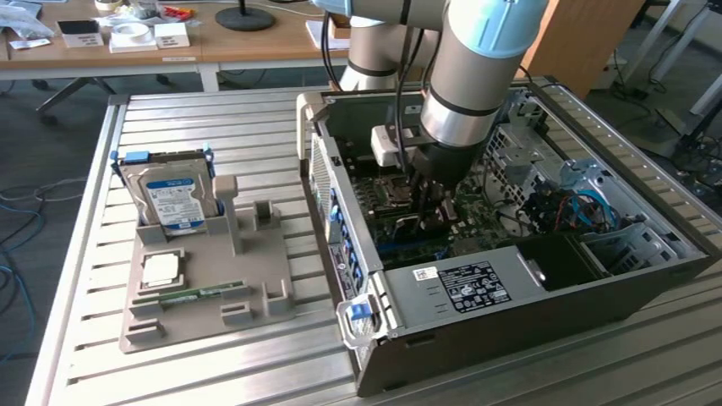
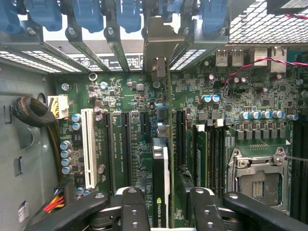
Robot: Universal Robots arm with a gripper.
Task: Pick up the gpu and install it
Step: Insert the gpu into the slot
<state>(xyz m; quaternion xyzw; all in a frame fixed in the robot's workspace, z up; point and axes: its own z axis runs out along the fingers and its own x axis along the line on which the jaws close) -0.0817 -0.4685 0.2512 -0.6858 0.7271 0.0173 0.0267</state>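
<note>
The robot arm reaches down into an open desktop computer case [image 1: 631,279] lying on its side on a slatted metal table [image 1: 631,372], its pincer [image 2: 161,202] poised directly over the motherboard [image 2: 231,125]. In the wrist view the gpu [image 2: 160,168] stands on edge between the two black fingers [image 2: 132,207], seated among the expansion slots with its pale metal bracket [image 2: 161,43] up against the case's rear slot openings. The fingers stand apart, a gap showing on each side of the card, so the pincer flanks the gpu without clamping it. Just beside the pincer, the white expansion slot [image 2: 88,147] lies to one side and the empty processor socket [image 2: 260,175] to the other. Well away from the pincer, outside the case, a grey parts tray [image 1: 203,288] holds a hard drive [image 1: 172,199] upright in its cradle, a processor [image 1: 161,269] and a green memory stick [image 1: 192,295].
</note>
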